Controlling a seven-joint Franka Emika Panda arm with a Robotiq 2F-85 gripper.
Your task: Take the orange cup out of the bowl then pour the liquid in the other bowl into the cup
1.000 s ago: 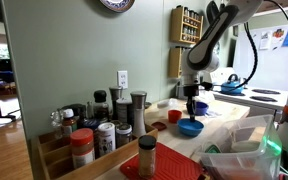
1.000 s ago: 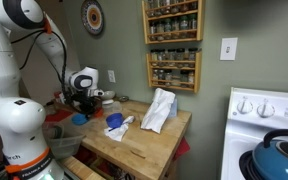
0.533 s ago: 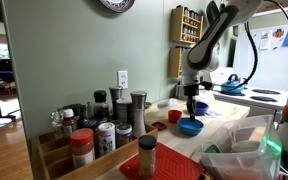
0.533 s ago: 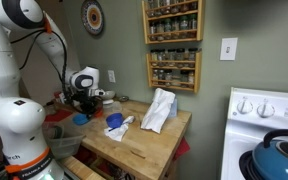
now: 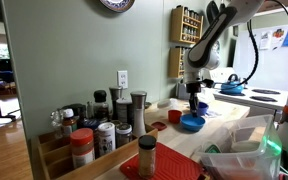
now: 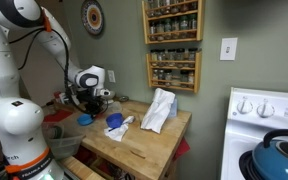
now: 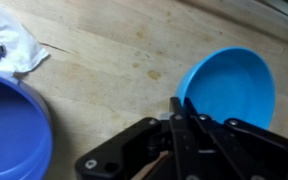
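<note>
- Orange-red cup point(image 5: 177, 114) seems to stand on the counter, just beside a blue bowl point(image 5: 192, 124); it is too small to be sure.
- Pincer fingers look drawn together in the wrist view, and they clamp the blue bowl's rim.
- Best lift straight, clear the cup, and set the bowl upright on bare desk point(image 7: 114, 70).
- Open wood lies between the bowls; the cloth point(image 7: 9, 45) and second bowl point(image 7: 14, 125) crowd the wrist view's left.

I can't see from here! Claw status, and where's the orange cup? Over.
Claw pinching blue bowl rim. Orange cup on counter, out of bowl. White cloth off to the side, nothing in the way.
</note>
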